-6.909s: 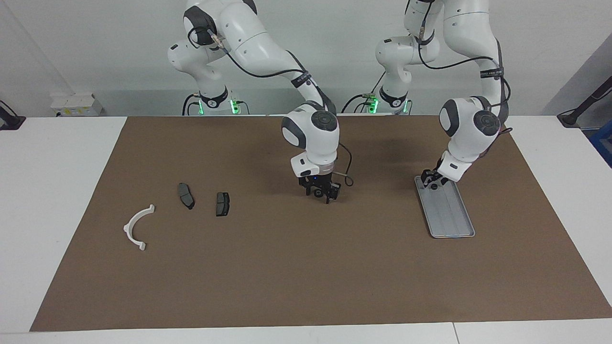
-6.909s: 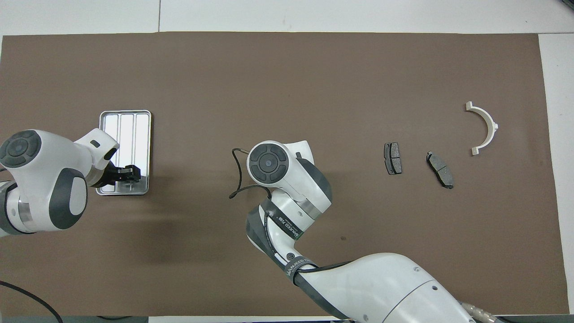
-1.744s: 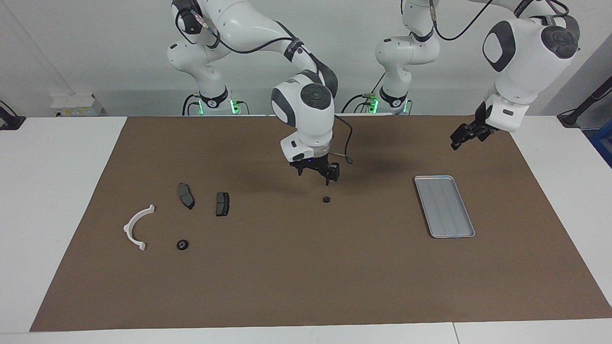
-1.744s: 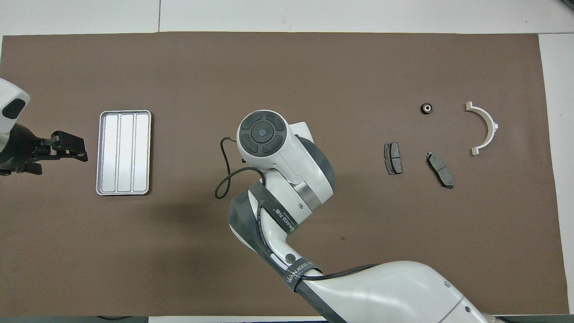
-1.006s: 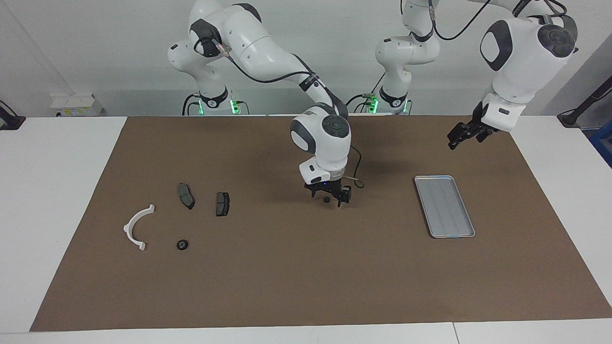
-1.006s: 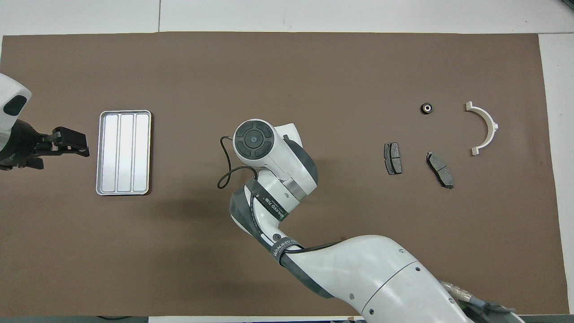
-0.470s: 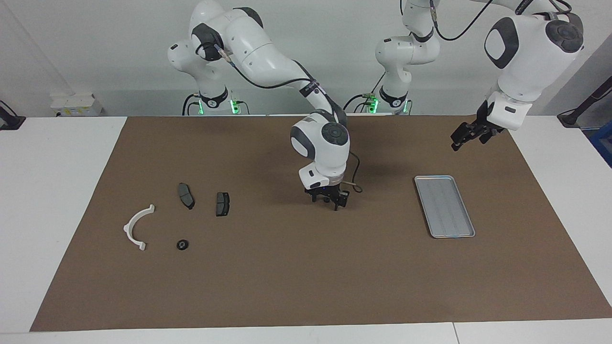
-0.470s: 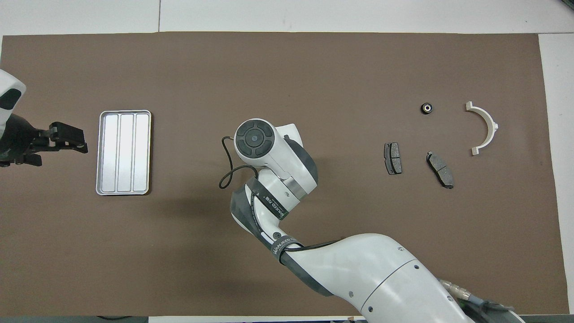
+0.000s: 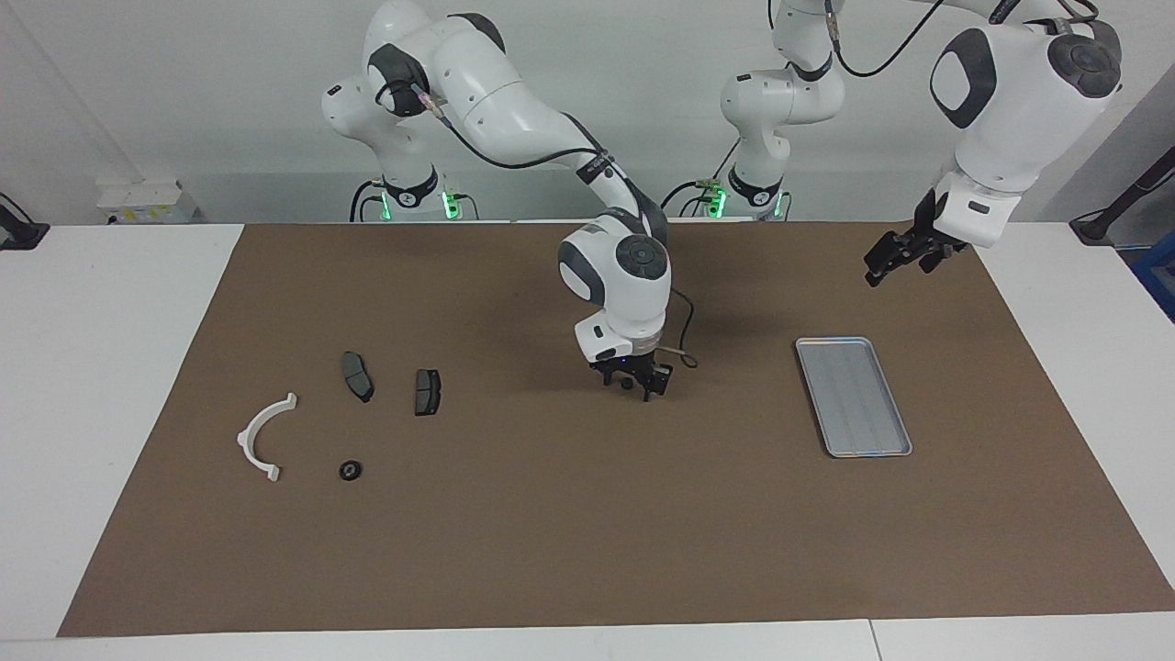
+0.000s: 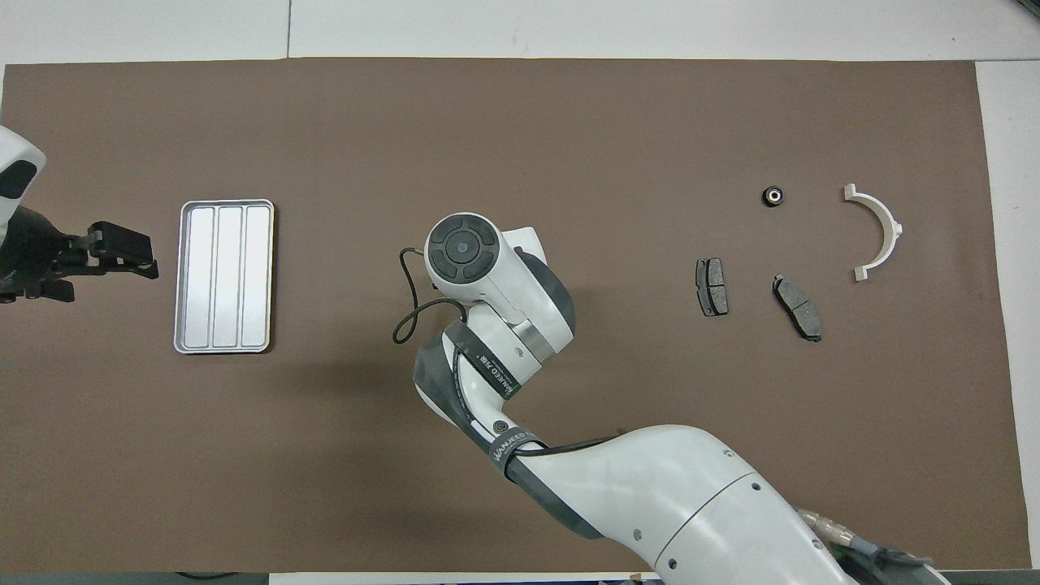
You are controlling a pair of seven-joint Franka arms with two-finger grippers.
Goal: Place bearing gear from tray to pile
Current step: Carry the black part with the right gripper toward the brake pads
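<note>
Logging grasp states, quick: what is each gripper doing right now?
Right gripper: down at the mat, fingers around a small bearing gear; open, not gripping it.
Left gripper: raised, waiting, nothing held.

A white counter (image 9: 110,386) carries a large brown mat (image 9: 587,514) that covers most of its top, leaving bare white strips at the left, right and near edges. At the far edge rises a plain pale grey wall (image 9: 184,92). A small white box (image 9: 147,200) sits at the far left by the wall. The light is even and soft.
</note>
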